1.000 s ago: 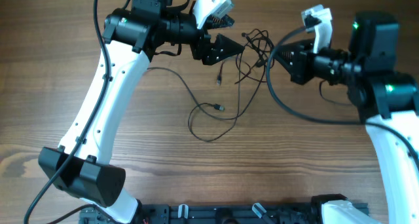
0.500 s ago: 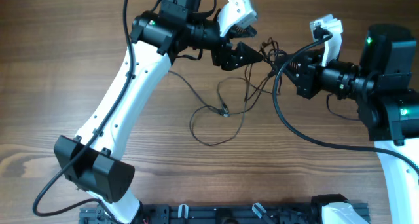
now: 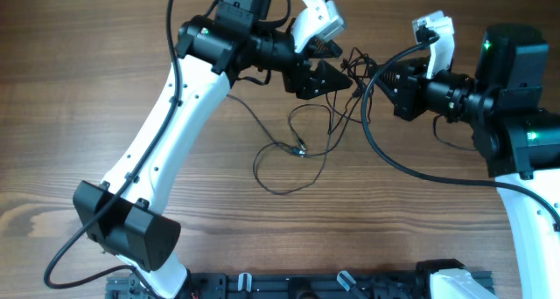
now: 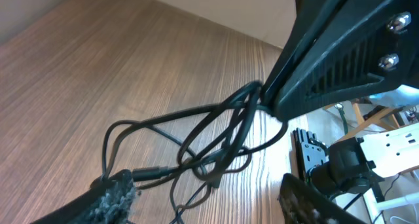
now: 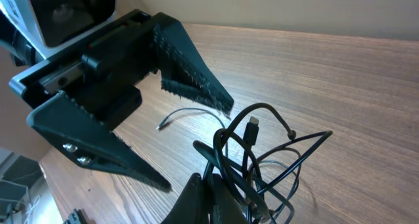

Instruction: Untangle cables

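Surface: wood-grain table (image 3: 87, 115).
Cables (image 4: 247, 105): light, limp, snag-prone; tangled at 12 o'clock.
Right gripper (image 3: 367, 82): pinching the cables.
Left gripper (image 3: 343, 77): spread; best takes one loose strand.

Brown wood-grain table (image 3: 87, 89)

Overhead looks straight down on the table (image 3: 87, 115); both wrist views, close and low, share the cables (image 4: 245, 103).

table (image 3: 79, 89): brown wood grain | wall (image 5: 294, 8): pale, plain
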Action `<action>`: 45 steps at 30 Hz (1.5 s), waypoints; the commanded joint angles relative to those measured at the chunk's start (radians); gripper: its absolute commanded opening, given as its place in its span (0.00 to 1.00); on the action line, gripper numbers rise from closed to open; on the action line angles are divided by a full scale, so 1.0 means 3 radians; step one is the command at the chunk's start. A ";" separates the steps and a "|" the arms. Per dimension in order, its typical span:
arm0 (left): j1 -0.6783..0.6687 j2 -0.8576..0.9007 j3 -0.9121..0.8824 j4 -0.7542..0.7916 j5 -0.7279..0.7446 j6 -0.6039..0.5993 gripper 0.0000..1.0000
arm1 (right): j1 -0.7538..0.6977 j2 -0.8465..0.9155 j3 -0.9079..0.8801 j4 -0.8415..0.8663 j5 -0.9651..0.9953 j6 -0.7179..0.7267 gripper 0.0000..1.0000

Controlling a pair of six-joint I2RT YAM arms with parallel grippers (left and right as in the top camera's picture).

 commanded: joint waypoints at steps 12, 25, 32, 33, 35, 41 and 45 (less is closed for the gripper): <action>0.0178 -0.0886 0.0029 -0.0776 -0.1100 -0.0337 0.04 | -0.0201 -0.0005 0.0013 0.0071 0.0455 0.0197 0.04; 0.0593 -0.0732 0.0029 -0.0430 -0.1514 -0.1489 0.04 | 0.0463 0.0402 0.0013 0.0884 0.0020 0.0678 0.64; 0.0584 -0.0636 0.0029 -0.0173 -0.1480 -0.2233 0.04 | 0.0816 0.0641 0.0013 0.1045 0.0195 0.0282 0.55; 0.0570 -0.0636 0.0029 -0.0188 -0.1480 -0.2244 0.04 | 0.0847 0.0689 0.0013 0.1052 0.0196 0.0253 0.54; 0.0496 -0.0642 0.0029 -0.0200 -0.1432 -0.2281 0.04 | 0.0893 0.0828 0.0013 0.1122 0.0192 0.0187 0.52; 0.0416 -0.0655 0.0029 -0.0272 -0.1436 -0.2280 0.04 | 0.0875 0.0898 0.0028 0.1696 0.0198 0.0112 0.50; 0.0415 -0.0655 0.0029 -0.0292 -0.1521 -0.2282 0.04 | 0.0876 0.0899 0.0027 0.1659 0.0277 0.0126 0.04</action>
